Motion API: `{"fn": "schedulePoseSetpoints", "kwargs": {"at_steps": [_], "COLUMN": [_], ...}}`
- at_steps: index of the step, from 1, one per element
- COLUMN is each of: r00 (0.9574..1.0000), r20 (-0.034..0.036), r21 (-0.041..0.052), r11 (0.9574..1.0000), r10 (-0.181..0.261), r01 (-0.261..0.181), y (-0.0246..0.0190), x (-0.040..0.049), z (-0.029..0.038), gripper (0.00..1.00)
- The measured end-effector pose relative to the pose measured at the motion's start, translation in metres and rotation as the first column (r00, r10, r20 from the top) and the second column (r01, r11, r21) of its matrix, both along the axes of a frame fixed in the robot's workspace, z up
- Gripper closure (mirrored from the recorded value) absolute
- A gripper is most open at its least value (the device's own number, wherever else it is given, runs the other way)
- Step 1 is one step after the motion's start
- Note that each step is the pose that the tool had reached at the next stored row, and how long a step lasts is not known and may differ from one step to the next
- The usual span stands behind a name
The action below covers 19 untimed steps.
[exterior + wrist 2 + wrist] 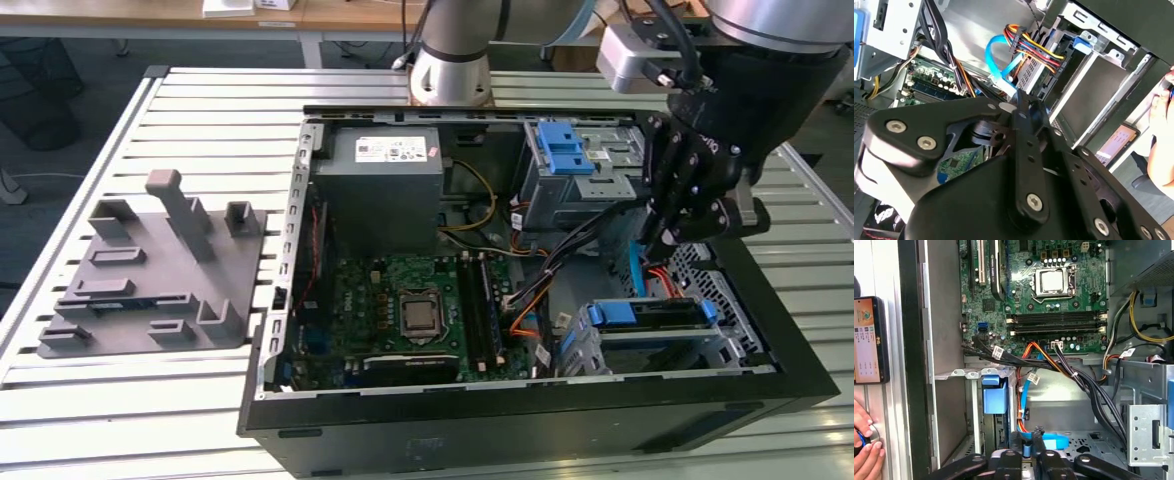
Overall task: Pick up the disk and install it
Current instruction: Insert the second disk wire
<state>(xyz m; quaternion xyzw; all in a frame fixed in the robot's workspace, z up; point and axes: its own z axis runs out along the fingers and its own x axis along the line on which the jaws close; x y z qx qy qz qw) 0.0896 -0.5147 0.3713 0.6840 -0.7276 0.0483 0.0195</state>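
I have the end effector (663, 238) down inside the open computer case (534, 440), at the end on the exterior view's right, just above the lower drive cage (721, 345) with its blue handle (647, 314). In the first wrist view the fingers (1016, 442) stand close together, a narrow gap between them, with the blue cable by their tips. I see no disk held between them. In the second wrist view a strip of green circuit board with a blue connector (956, 164) shows behind the linkage, which is the computer's motherboard, though I can see little of it. The fingertips hang in the open bay space beside the bundle of black and orange cables (1054, 360).

The motherboard (400, 300) lies flat in the middle of the case, with the grey power-supply box (380, 175) at the far end. Another blue bracket (561, 148) sits on the upper cage. The grey fixture plate (147, 280) rests on the slatted tabletop (134, 400), well apart from the case on the exterior view's left, with bare upright posts.

Outside the case wall, in the first wrist view, a person's hand (865, 447) rests on the tabletop beside a phone (869, 340).
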Motion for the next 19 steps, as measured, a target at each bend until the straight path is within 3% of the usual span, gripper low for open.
{"fn": "schedulePoseSetpoints", "kwargs": {"at_steps": [1,2,5,11,14,19], "r00": [1.0,1.0,1.0,1.0,1.0,0.9999], "r20": [0.0,0.0,-0.0002,-0.0041,-0.0069,-0.0091], "r21": [-0.0013,-0.0016,-0.0005,0.0298,0.0335,0.0335], "r11": [1.0,1.0,1.0,0.9996,0.9994,0.9994], "r10": [0.0,0.0,-0.001,-0.002,-0.003,-0.005], "r01": [0.0,0.0,0.001,0.002,0.003,0.005], "y": [0.0,0.0,-0.0002,-0.0051,-0.011,-0.0247], "x": [0.0,0.0003,0.0023,0.0037,0.0037,0.0037], "z": [-0.0002,-0.0002,-0.0003,-0.0025,-0.004,-0.0066], "gripper": [0.76,0.83,0.84,0.84,0.84,0.84]}}
